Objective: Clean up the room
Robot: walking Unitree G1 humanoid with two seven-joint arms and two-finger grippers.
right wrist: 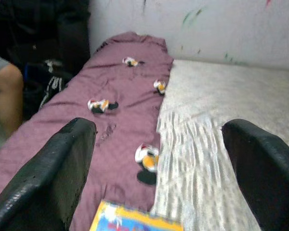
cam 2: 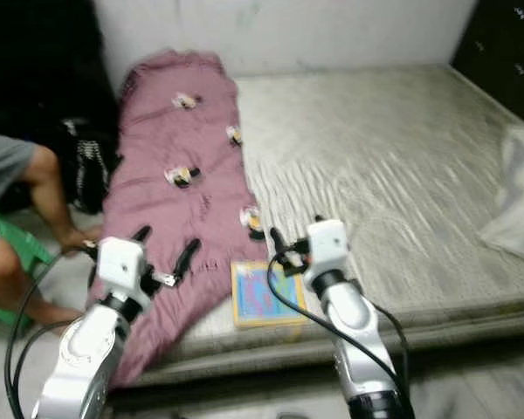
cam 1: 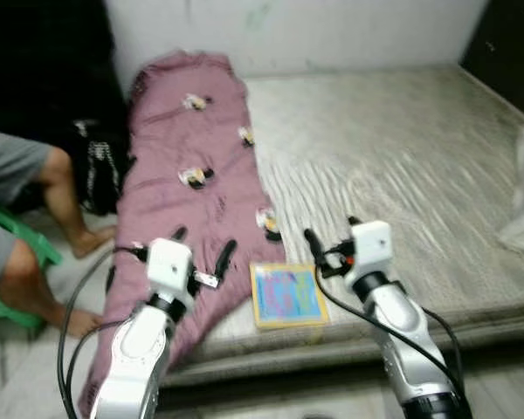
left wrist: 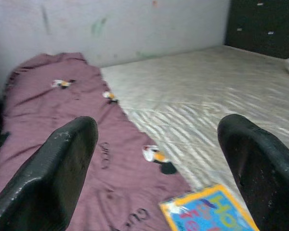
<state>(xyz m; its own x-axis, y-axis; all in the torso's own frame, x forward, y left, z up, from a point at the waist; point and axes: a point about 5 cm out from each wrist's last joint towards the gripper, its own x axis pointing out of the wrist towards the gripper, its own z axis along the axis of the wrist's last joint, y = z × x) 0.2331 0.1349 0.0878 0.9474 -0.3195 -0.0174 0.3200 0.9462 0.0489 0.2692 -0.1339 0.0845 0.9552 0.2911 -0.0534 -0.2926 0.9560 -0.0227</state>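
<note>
Both grippers are spread wide over the mattress's near edge, and neither is gripping anything.

Your left gripper (cam 1: 203,247) hovers above the soft mauve blanket (cam 1: 188,166); your right gripper (cam 1: 330,237) hangs just beside the flat, yellow-bordered picture book (cam 1: 286,295) at the edge of the ribbed grey mattress (cam 1: 402,166), which lies bare to your right.

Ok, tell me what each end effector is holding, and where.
Nothing. The left end effector and right end effector are both open, hovering above the bed.

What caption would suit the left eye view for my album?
Both open grippers, left and right, hover over a colourful book beside a mauve blanket on the mattress.
</note>
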